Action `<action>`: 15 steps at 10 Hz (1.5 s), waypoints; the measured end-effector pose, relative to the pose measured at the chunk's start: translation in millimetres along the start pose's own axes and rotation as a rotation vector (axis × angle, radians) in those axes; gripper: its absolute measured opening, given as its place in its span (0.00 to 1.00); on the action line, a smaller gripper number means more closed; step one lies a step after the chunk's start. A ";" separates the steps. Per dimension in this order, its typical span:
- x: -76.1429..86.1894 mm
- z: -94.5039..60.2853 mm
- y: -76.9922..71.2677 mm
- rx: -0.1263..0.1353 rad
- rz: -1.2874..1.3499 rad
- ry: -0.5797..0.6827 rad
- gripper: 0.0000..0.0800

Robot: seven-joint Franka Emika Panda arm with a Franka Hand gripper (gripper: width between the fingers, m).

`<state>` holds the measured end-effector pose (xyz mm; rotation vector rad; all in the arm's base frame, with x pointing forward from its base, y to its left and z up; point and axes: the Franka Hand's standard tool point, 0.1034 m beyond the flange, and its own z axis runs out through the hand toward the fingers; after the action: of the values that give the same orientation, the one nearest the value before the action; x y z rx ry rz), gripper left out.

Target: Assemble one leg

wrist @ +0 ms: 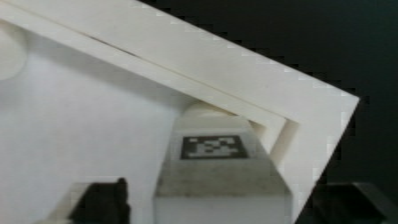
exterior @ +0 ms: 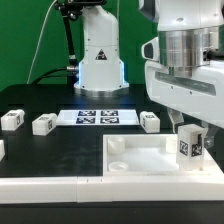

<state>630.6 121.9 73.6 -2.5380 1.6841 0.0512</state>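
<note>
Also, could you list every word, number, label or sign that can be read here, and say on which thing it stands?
Words or numbers: none readable.
Triangle sign on the robot base: too small to read.
Square marker tags, patterns only: on the leg in the box corner, the loose legs, the marker board.

Bright, even overhead light; white parts nearly blow out (wrist view softly blurred), black table stays dark.
</note>
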 end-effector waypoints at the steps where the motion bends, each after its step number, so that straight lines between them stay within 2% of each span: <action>1: 1.0 -1.0 -0.4 -0.002 -0.098 0.000 0.73; 2: 1.5 -1.3 -0.5 -0.003 -0.235 0.002 0.80; 3: 0.9 -1.2 -0.5 -0.005 -0.348 0.002 0.81; 4: -1.0 -1.0 1.1 -0.018 -0.455 -0.005 0.81; 8: -3.1 -0.7 0.8 -0.024 -0.910 -0.005 0.81; 12: -0.6 -0.5 1.4 -0.025 -1.258 -0.006 0.81; 15: 3.9 -0.3 1.4 -0.040 -1.526 0.014 0.81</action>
<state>630.9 117.8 73.5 -3.0379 -0.5440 -0.0499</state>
